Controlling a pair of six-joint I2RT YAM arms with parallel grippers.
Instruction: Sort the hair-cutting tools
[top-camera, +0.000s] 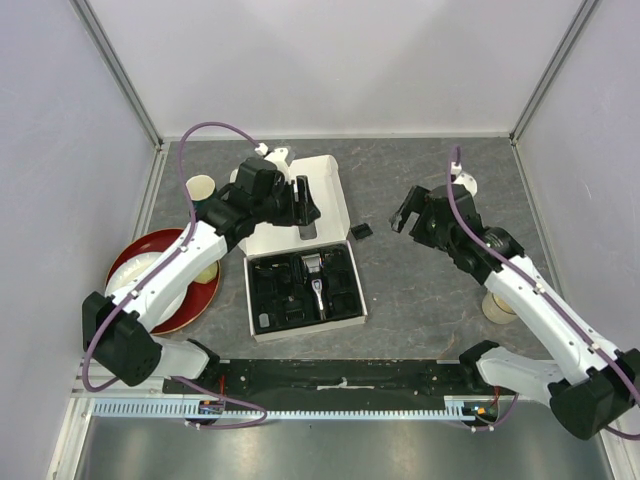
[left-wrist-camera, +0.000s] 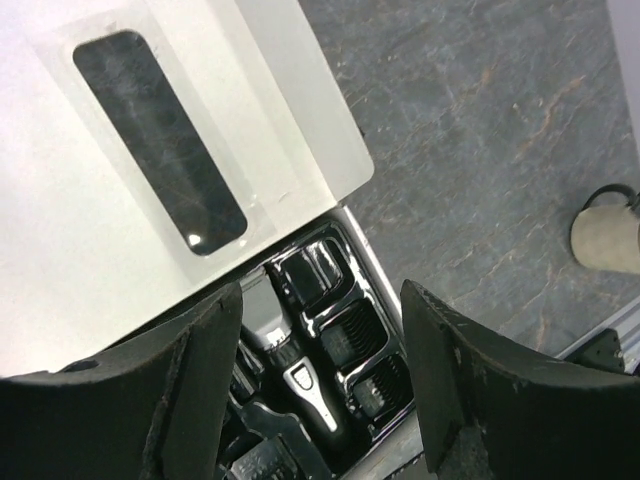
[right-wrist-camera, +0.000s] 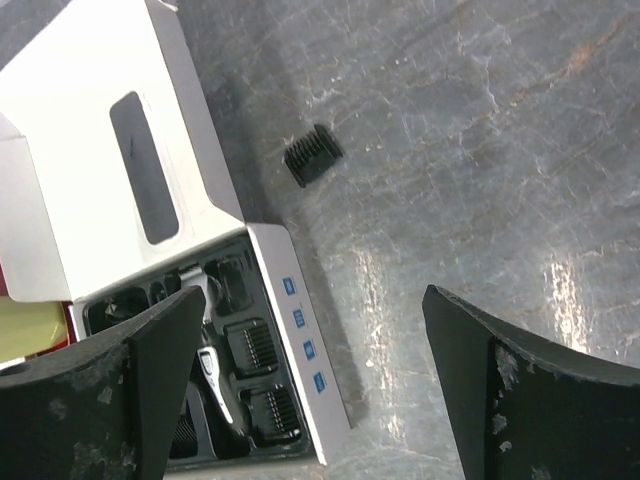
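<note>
As the loose comb guard (right-wrist-camera: 313, 155) lies on the table (right-wrist-camera: 480, 150) ahead of my right gripper (right-wrist-camera: 315, 310), I'd centre over it and square the jaws across its narrow sides before closing. That gripper hangs tilted down, spread wide, empty. My left gripper (left-wrist-camera: 320, 300) hovers parted, holding nothing, the clipper (left-wrist-camera: 300, 385) seated in the box (top-camera: 305, 330) below it.

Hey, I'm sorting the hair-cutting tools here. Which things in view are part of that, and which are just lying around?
Part of the job:
- clipper
- comb guards packed beside it
- loose comb guard, lying apart

Just lying about:
- white box, which only holds the tools
- red plate
- left mug
- right mug
</note>
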